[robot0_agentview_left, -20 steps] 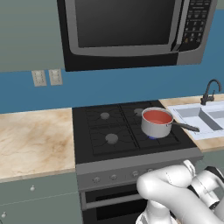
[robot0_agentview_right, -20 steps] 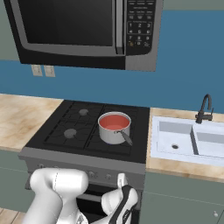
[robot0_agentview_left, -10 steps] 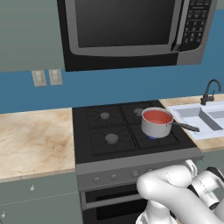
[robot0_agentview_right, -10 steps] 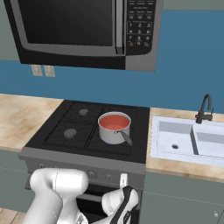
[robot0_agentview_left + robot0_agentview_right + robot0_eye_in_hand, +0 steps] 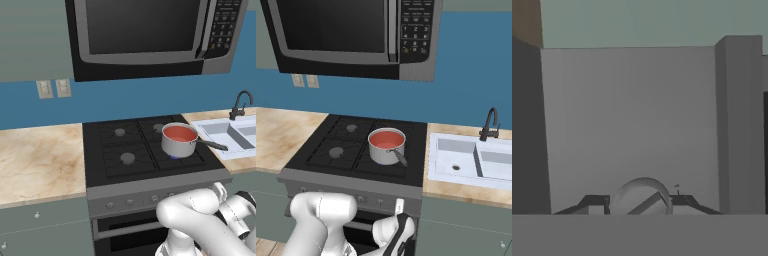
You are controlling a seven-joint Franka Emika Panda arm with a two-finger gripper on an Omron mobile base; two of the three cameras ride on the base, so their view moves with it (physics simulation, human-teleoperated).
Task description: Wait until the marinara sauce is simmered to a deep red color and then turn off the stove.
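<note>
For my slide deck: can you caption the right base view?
Saucepan of orange-red marinara sauce on the stove beneath the microwave, sink alongside.

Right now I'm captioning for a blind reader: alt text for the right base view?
A steel saucepan of orange-red marinara sauce sits on the black gas stove under a microwave. A white sink is to the right; the robot's arm bends low before the oven.

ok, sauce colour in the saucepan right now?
Orange-red, not a deep red yet. The marinara sauce shows best in the right base view.
</note>
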